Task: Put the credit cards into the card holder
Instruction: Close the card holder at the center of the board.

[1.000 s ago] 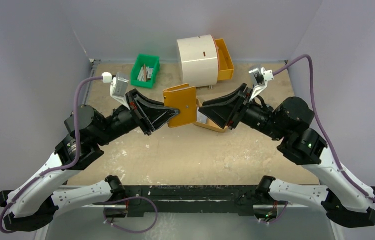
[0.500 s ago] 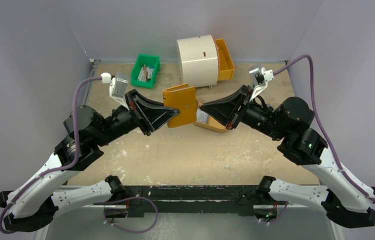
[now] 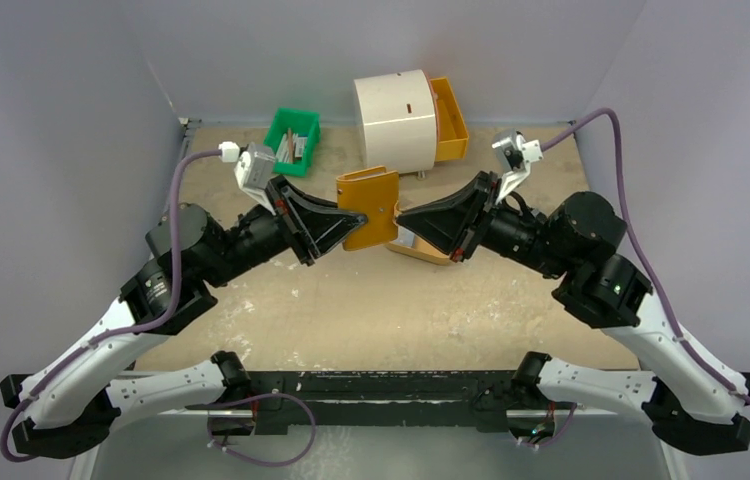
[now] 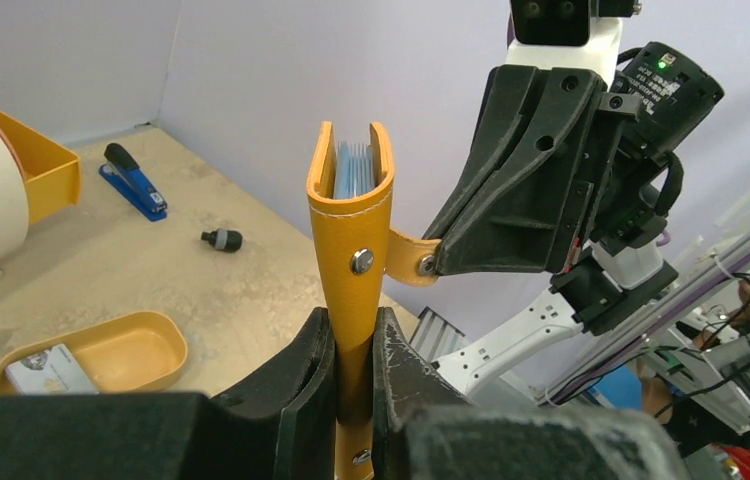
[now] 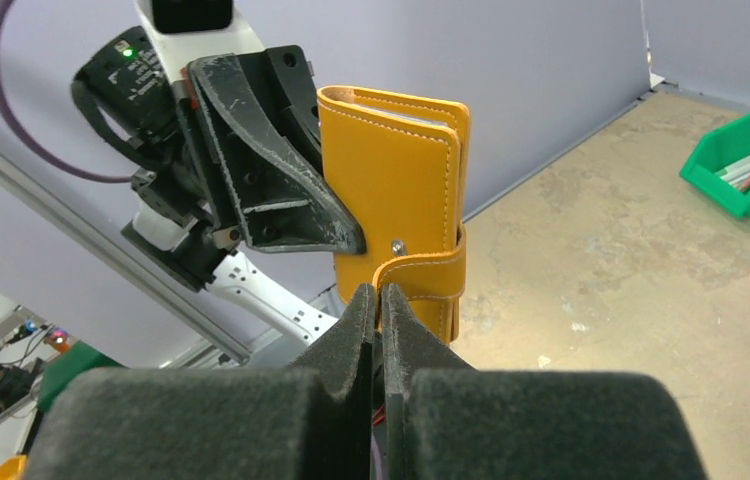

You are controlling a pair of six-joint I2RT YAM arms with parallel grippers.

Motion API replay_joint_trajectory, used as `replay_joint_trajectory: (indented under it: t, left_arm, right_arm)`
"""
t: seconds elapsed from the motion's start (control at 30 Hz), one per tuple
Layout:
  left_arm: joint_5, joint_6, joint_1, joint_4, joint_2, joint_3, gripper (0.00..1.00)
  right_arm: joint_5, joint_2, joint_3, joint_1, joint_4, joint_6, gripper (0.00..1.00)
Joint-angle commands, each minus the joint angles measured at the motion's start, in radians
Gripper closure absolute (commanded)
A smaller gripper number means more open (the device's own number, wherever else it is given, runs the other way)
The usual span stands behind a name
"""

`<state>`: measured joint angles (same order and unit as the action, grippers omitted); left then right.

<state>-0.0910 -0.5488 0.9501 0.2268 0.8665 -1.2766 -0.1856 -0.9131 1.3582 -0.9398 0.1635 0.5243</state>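
Observation:
The orange-tan card holder [image 3: 371,200] hangs in the air between both grippers, over the table's middle. My left gripper [image 3: 351,222] is shut on its lower edge and holds it upright in the left wrist view [image 4: 353,230]. Pale blue leaves or cards [image 4: 354,168] show in its slightly open top; I cannot tell which. My right gripper [image 3: 398,218] is shut on the holder's snap strap [image 5: 421,268], which wraps round the holder [image 5: 396,190]. One pale grey credit card [image 4: 49,368] lies in the oval orange tray [image 4: 166,330].
A green bin [image 3: 292,140] with sticks and papers stands at the back left. A white round cabinet [image 3: 394,108] with an open orange drawer [image 3: 449,118] stands at the back. A blue stapler [image 4: 133,180] and a small black piece [image 4: 221,239] lie beyond the tray.
My left arm has shifted slightly to the right, carrying the card holder a little that way. My right gripper has just closed on the strap.

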Motion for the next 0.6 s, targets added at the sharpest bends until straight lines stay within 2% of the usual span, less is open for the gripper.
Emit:
replay_joint_trajectory:
  t: [0.0, 0.33, 0.43, 0.57]
  left_arm:
    - [0.05, 0.045, -0.003, -0.033, 0.017, -0.041, 1.0]
    - [0.076, 0.065, -0.003, -0.024, 0.016, -0.037, 1.0]
    - [0.085, 0.069, -0.003, -0.021, 0.01, -0.033, 1.0]
    - [0.088, 0.068, -0.003, -0.024, 0.006, -0.026, 1.0]
  right_arm:
    - [-0.057, -0.03, 0.041, 0.0, -0.081, 0.011, 1.0]
    - [0.015, -0.05, 0.049, 0.0, -0.074, 0.025, 1.0]
    - [0.031, -0.045, 0.044, 0.001, -0.071, 0.03, 0.94]
    - [0.034, -0.042, 0.043, 0.001, -0.067, 0.034, 0.91]
